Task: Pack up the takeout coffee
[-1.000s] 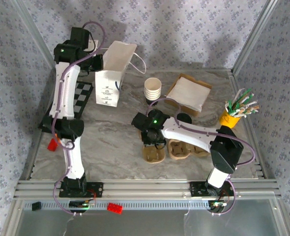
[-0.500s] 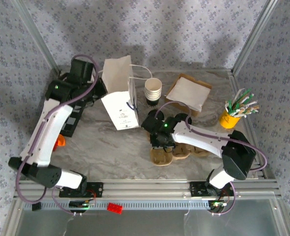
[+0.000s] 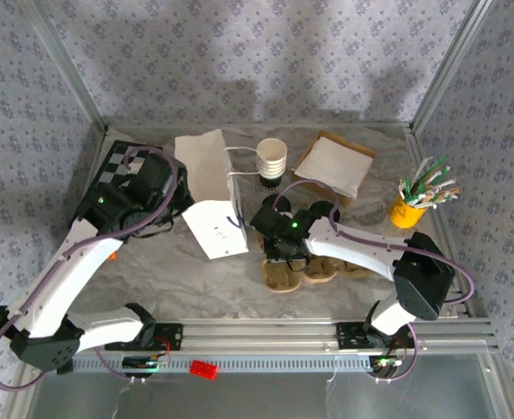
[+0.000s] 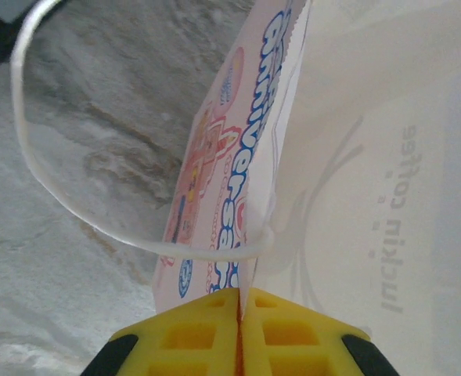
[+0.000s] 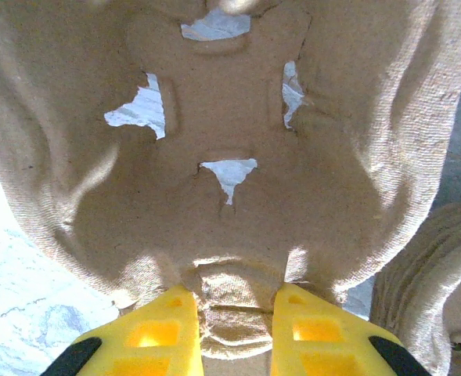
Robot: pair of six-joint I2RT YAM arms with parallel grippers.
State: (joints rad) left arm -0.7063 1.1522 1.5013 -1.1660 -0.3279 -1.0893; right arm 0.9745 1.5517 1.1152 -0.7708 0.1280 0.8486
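A white paper bag [image 3: 217, 229] with a printed side and cord handles hangs tilted over the table's middle. My left gripper [image 3: 178, 197] is shut on its upper edge; in the left wrist view the yellow fingers [image 4: 293, 333] pinch the bag's rim [image 4: 355, 157], and a handle loop [image 4: 27, 157] hangs free. A brown pulp cup carrier [image 3: 278, 278] lies just right of the bag. My right gripper [image 3: 282, 253] is shut on the carrier's centre ridge [image 5: 232, 313], one finger on each side. A stack of paper cups [image 3: 271, 160] stands behind the bag.
A second pulp carrier [image 3: 324, 269] lies beside the first. White paper sheets [image 3: 335, 166] in a brown tray rest at the back right, and a yellow cup of stirrers [image 3: 411, 208] stands near the right edge. A checkerboard [image 3: 117, 164] lies at the back left. A red block [image 3: 202, 368] sits on the front rail.
My left arm has swung the bag from the back left corner towards the table's middle, close to the carrier. The right gripper, still on the carrier, has shifted slightly right.
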